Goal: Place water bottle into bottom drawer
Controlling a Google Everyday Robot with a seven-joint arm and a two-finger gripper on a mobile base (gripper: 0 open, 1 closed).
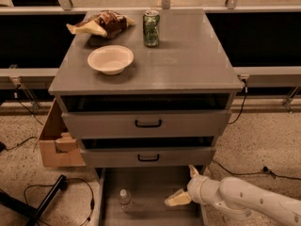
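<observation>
The water bottle (125, 199), small and clear with a white cap, stands upright in the left part of the bottom drawer (150, 182), a long grey tray pulled out at the foot of the cabinet. My gripper (185, 185) is open and empty at the drawer's right side, to the right of the bottle and apart from it. Its tan fingers (177, 199) are spread wide. The white arm comes in from the lower right.
Two upper drawers with black handles (148, 124) stand slightly open. On the cabinet top are a green drink can (151, 28), a white bowl (110, 59) and a chip bag (101, 23). A cardboard box (56, 142) sits left of the cabinet. Cables lie on the floor.
</observation>
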